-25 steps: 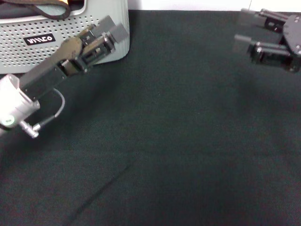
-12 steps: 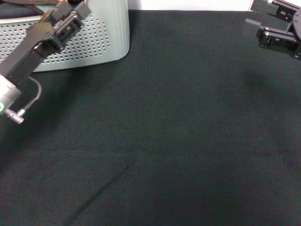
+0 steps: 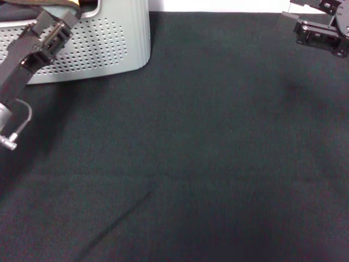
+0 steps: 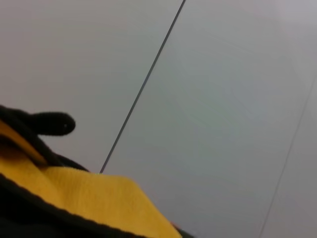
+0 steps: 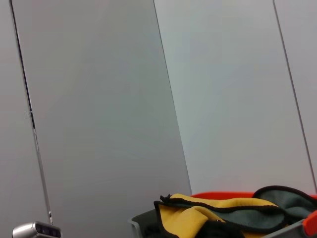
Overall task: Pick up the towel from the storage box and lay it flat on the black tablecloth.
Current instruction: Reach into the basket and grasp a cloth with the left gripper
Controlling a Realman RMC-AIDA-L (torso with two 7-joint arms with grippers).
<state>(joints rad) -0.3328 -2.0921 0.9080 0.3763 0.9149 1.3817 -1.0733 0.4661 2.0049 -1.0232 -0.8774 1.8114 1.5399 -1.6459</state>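
The storage box [image 3: 109, 49] stands at the far left corner of the black tablecloth [image 3: 207, 153]. A sliver of the yellow-orange towel [image 3: 76, 3] shows at the box's top edge. My left gripper [image 3: 57, 21] is open at the box's front rim, just short of the towel. The left wrist view shows the towel [image 4: 94, 193] close up, with its black edging. My right gripper [image 3: 297, 21] is open and empty at the far right edge. The right wrist view shows the towel [image 5: 198, 208] bunched in the box [image 5: 141, 220].
A grey cloth [image 5: 287, 201] and something orange-red [image 5: 223, 195] lie in the box beside the towel. A pale panelled wall [image 5: 99, 99] rises behind the table. A faint crease [image 3: 120, 215] runs across the near left of the tablecloth.
My left arm has swung left and away, from right of the box's label up to its front rim. My right gripper has drawn back toward the far right corner.
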